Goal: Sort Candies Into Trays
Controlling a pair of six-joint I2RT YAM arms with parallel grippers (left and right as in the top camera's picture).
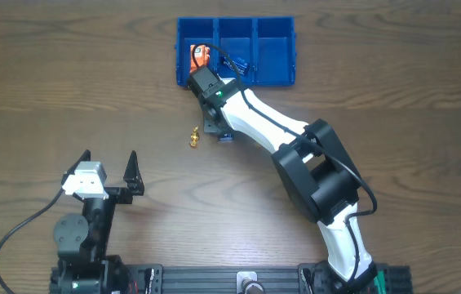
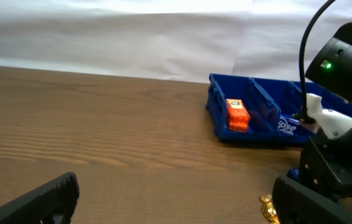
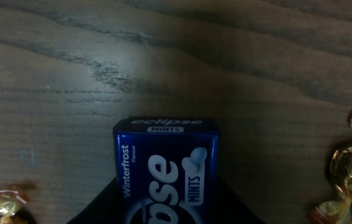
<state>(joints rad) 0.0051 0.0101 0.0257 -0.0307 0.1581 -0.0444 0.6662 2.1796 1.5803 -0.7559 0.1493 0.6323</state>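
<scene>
At twelve o'clock on the wooden table (image 1: 393, 106) we see a blue tray (image 1: 275, 53) with three compartments. An orange candy box (image 1: 200, 55) lies in its left compartment and a blue packet (image 1: 239, 65) in the middle one. Just at six o'clock of that left compartment, off the tray, our right gripper (image 1: 217, 126) is pinched onto a blue mint box (image 3: 166, 168), with its fingers pressed against both long sides. We cannot tell whether the box touches the wood. A gold-wrapped candy (image 1: 194, 139) lies near the box at its nine o'clock, apart from it. Between eight and nine o'clock of the mint box, well apart from everything else, our left gripper (image 1: 109, 160) has its fingers spread and holds nothing.
</scene>
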